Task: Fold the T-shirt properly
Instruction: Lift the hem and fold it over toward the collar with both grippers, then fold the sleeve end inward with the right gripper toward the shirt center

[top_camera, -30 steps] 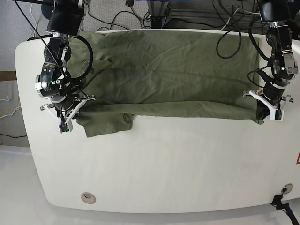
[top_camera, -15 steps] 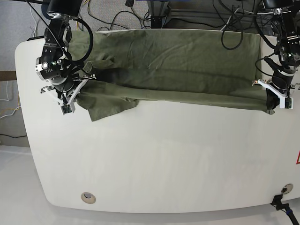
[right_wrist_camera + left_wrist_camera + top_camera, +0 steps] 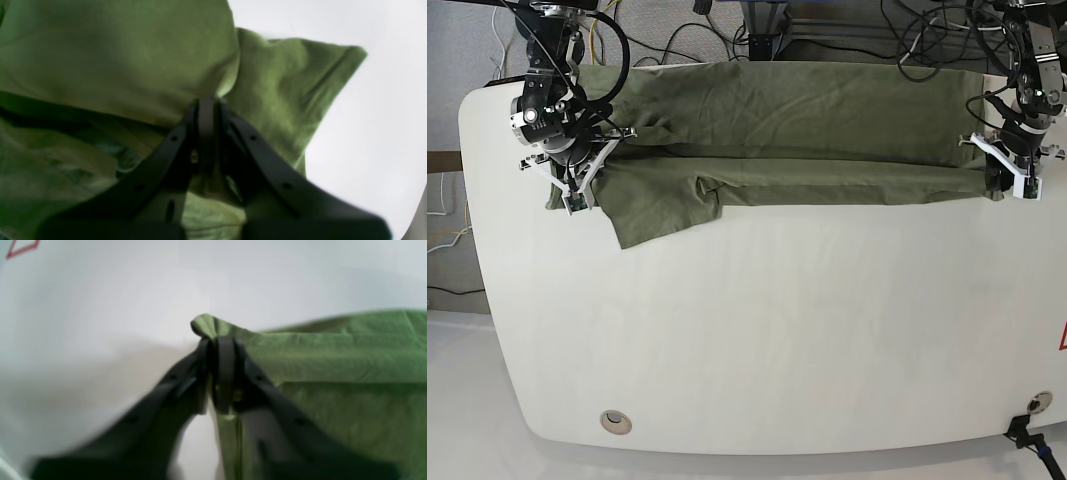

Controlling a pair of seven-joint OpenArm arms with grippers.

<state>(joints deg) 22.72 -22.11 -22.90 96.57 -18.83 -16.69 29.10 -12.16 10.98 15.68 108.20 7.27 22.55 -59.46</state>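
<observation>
Base view shows the T-shirt folded lengthwise into a long band across the far side of the desk, from about ten o'clock to two o'clock. To finish this fold well, both corners should be laid flat with the near edge straight before letting go. The left tool looks pinched on the hem corner at two o'clock, though I cannot tell whether it is loosening. The right tool is clamped on cloth beside the sleeve at ten o'clock. The shirt is plain olive, soft and creased, one sleeve flap lying toward the near side.
</observation>
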